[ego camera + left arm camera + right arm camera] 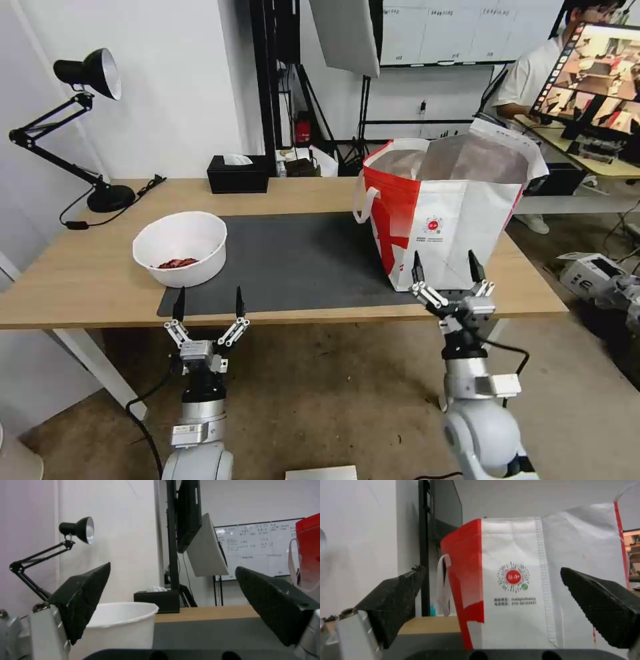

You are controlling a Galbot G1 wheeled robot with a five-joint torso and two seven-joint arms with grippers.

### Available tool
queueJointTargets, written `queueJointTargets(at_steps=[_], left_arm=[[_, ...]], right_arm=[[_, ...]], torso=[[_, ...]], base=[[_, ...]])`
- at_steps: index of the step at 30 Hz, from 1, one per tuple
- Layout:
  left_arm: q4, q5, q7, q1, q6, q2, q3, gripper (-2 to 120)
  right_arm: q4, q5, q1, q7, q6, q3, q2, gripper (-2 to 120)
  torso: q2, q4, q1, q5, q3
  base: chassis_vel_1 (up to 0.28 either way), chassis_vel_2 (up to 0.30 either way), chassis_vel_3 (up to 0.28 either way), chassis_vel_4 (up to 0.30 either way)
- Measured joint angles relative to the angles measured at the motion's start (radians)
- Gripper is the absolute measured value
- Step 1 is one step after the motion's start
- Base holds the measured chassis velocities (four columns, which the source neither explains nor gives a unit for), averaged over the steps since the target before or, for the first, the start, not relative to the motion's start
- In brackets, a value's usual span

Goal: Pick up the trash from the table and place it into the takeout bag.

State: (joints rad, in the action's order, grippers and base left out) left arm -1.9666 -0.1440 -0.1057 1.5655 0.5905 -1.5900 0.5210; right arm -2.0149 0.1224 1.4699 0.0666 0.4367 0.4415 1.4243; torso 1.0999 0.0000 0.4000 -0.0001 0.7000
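So the white bowl [180, 247] with reddish scraps sits on the left part of the table [80, 280], overlapping the near-left corner of the dark mat [293, 260]. The left gripper [208, 309] hangs at the table's near edge, just nearer than and a bit right of the bowl, fingers spread wide, holding nothing. The right gripper [443, 267] is spread open too, right in front of the takeout bag [453, 213] standing on the right side.
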Motion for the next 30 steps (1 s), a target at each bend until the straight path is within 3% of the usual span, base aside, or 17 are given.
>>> queueJointTargets(at_steps=[23, 30], left_arm=[[0.005, 0.004, 0.000, -0.006, 0.001, -0.001, 0.002, 100], [-0.011, 0.045, -0.002, -0.039, -0.055, 0.025, 0.014, 100]], right_arm=[[0.002, -0.012, 0.025, -0.005, 0.010, -0.004, 0.013, 100], [0.004, -0.012, 0.022, -0.006, 0.010, -0.003, 0.010, 100]], torso=[[0.000, 0.0000, 0.000, 0.0001, 0.000], [0.000, 0.0000, 0.000, 0.0001, 0.000]], base=[[0.000, 0.000, 0.000, 0.000], [0.000, 0.000, 0.000, 0.000]])
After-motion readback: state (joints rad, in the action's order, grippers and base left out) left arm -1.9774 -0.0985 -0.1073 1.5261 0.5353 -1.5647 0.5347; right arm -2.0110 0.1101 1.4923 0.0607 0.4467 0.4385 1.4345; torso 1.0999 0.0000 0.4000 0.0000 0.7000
